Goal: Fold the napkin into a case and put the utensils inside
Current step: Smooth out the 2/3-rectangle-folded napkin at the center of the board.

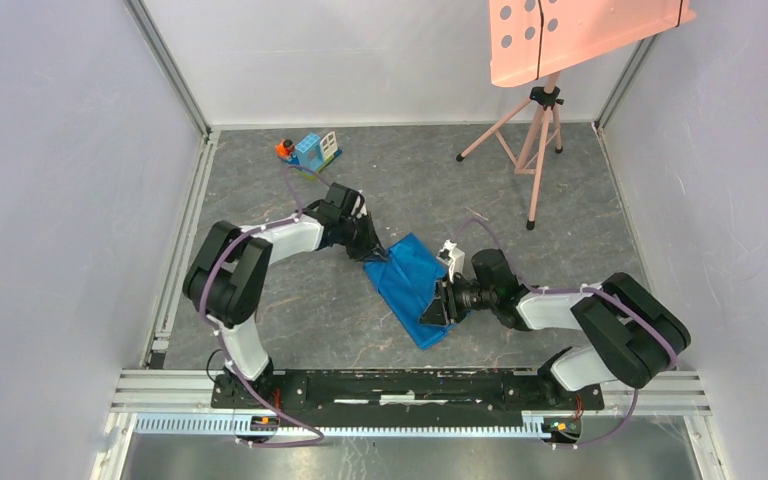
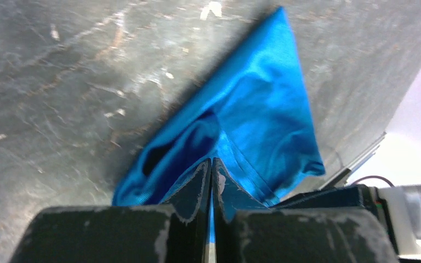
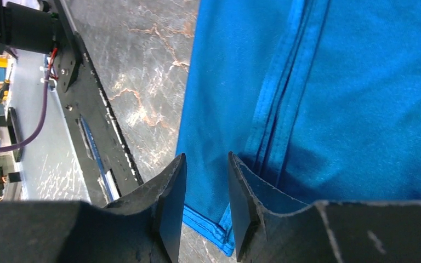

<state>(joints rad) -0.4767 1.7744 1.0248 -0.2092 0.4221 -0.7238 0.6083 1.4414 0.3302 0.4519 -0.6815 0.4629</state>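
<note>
The bright blue napkin point(image 1: 408, 283) lies folded on the grey table between the two arms, running from upper left to lower right. My left gripper point(image 1: 373, 253) is at its far left corner. In the left wrist view the gripper point(image 2: 212, 163) is shut on a pinch of the napkin point(image 2: 263, 104), which is lifted into a loose fold. My right gripper point(image 1: 439, 305) is at the napkin's near right edge. In the right wrist view it point(image 3: 207, 164) stands slightly open over a hemmed edge of the napkin point(image 3: 362, 82). The spoon and fork are out of view.
A small blue-and-white toy block house point(image 1: 316, 150) stands at the back left. A pink tripod point(image 1: 532, 140) with a pink board point(image 1: 570, 35) stands at the back right. A metal rail point(image 1: 410, 385) runs along the near edge, and white walls enclose the table.
</note>
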